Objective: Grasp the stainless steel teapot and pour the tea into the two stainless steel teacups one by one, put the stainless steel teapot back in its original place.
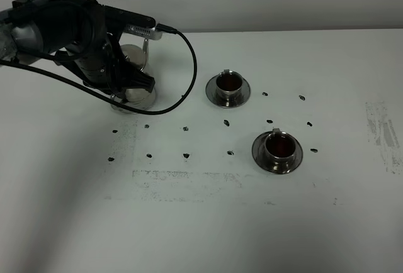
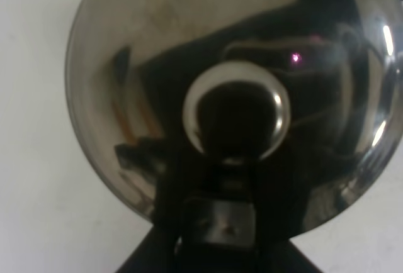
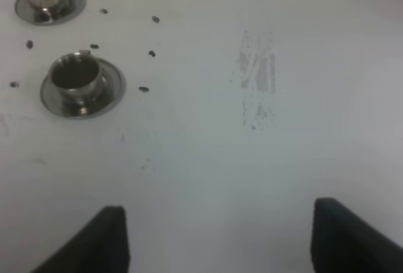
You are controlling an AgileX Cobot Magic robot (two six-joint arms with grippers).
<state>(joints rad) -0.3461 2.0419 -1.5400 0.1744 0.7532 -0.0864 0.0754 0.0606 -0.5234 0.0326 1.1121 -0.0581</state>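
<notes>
1. Your left gripper (image 1: 129, 75) sat at the far left of the white table (image 1: 201, 222), right over the stainless steel teapot (image 1: 133, 94), and the arm hid most of the pot from the high camera.
2. From the left wrist, the teapot's domed lid (image 2: 157, 40) filled the view with its round knob (image 2: 236, 112) dead centre, directly below your gripper; the jaws were drawn together, clamped on the teapot.
3. The pot was held upright just above the table, its lower body peeking out beneath the gripper and its upper part behind it.
4. The two stainless steel teacups (image 1: 228, 83) (image 1: 279, 146) sat on their saucers, well apart from the teapot, each showing reddish-brown tea (image 1: 229, 82).
5. Your right gripper (image 3: 220, 238) hovered over bare table, fingers (image 3: 104, 238) spread wide with nothing between them, cups off to one side.
</notes>
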